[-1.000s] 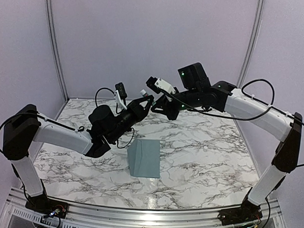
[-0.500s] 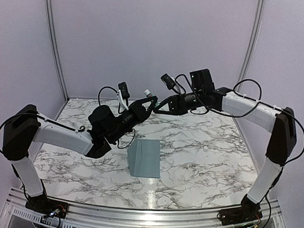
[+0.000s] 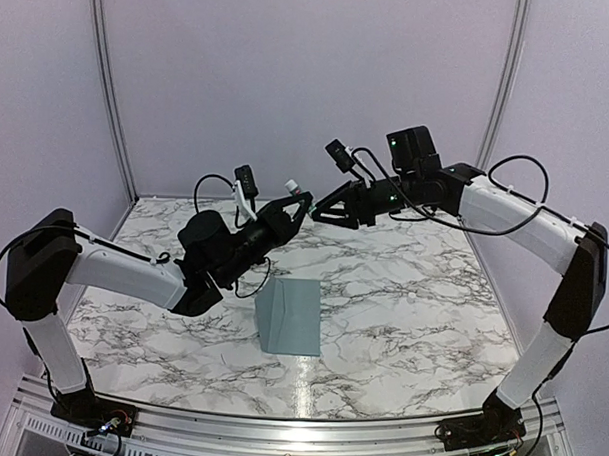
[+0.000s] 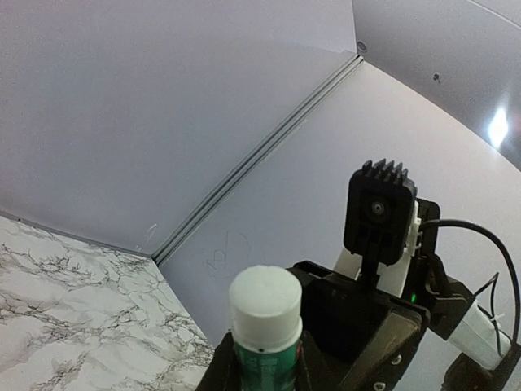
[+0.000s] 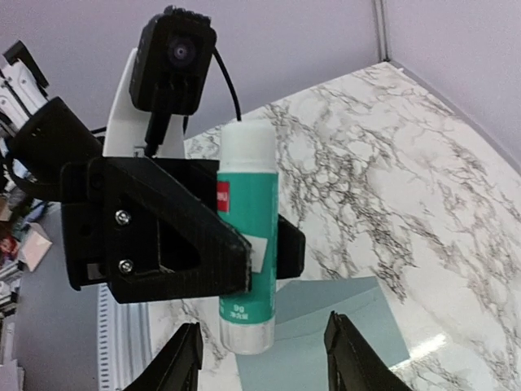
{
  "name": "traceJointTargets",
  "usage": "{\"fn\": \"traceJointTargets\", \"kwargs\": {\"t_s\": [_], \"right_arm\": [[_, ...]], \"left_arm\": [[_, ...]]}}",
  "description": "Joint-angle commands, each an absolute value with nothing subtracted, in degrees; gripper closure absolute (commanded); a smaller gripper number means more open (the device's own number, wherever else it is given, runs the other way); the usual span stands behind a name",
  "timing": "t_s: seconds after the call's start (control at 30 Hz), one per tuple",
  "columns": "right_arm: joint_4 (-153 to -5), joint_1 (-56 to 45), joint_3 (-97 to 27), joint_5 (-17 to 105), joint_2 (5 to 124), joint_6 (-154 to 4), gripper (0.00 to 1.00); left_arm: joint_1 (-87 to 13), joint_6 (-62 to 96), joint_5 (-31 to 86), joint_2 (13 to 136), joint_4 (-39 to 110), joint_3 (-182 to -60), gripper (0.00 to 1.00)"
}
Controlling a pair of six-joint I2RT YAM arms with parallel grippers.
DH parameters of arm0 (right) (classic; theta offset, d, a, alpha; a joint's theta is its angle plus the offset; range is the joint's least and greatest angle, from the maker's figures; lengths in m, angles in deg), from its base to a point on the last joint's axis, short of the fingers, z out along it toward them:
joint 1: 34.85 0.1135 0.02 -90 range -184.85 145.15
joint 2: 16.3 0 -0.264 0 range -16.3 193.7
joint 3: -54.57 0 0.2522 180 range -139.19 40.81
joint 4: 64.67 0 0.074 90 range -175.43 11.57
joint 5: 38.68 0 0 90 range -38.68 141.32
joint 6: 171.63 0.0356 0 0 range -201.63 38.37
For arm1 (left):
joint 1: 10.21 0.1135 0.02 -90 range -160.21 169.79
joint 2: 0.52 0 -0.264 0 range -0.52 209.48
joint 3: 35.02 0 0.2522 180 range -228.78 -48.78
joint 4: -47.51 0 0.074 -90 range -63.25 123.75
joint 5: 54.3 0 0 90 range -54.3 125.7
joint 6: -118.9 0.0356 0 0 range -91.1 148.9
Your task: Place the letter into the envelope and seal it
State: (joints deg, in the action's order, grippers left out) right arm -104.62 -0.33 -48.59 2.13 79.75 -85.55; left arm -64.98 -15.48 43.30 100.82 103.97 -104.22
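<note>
The blue-grey envelope [image 3: 289, 316] lies flat on the marble table [image 3: 412, 292], flap side up; it also shows in the right wrist view [image 5: 326, 354]. No letter shows. My left gripper [image 3: 297, 203] is raised above the table and shut on a green glue stick [image 3: 292, 191] with a white cap [image 4: 264, 297]. In the right wrist view the glue stick [image 5: 247, 236] stands upright between the left gripper's black fingers [image 5: 163, 236]. My right gripper [image 3: 320, 211] is open, level with the stick and just to its right; the stick's lower end sits between its fingertips [image 5: 183, 358].
Lilac walls enclose the table at the back and sides. A metal rail [image 3: 298, 428] runs along the near edge by the arm bases. The right arm's wrist camera [image 4: 378, 210] faces the left wrist camera at close range.
The right wrist has rolled over and its gripper has drawn slightly back to the right of the glue stick. The left arm with the stick has barely moved.
</note>
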Motion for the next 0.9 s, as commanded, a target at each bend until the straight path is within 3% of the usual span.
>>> {"fn": "traceJointTargets", "kwargs": {"t_s": [0.0, 0.23, 0.63, 0.87], "right_arm": [[-111.5, 3.7, -50.0, 24.5, 77.7, -94.3, 0.52], [-111.8, 7.3, -52.2, 34.0, 78.6, -98.1, 0.6], [-111.4, 8.9, -53.8, 33.2, 78.6, -98.3, 0.67], [-112.3, 10.2, -53.3, 29.2, 78.8, -99.8, 0.66]], "left_arm": [[-64.8, -14.1, 45.9, 100.1, 104.5, -103.6, 1.0], [-64.8, -14.4, 46.1, 100.1, 104.8, -103.4, 1.0], [-64.8, -14.8, 45.6, 100.6, 104.9, -103.5, 1.0], [-64.8, -14.8, 45.9, 100.8, 105.0, -103.6, 1.0]]}}
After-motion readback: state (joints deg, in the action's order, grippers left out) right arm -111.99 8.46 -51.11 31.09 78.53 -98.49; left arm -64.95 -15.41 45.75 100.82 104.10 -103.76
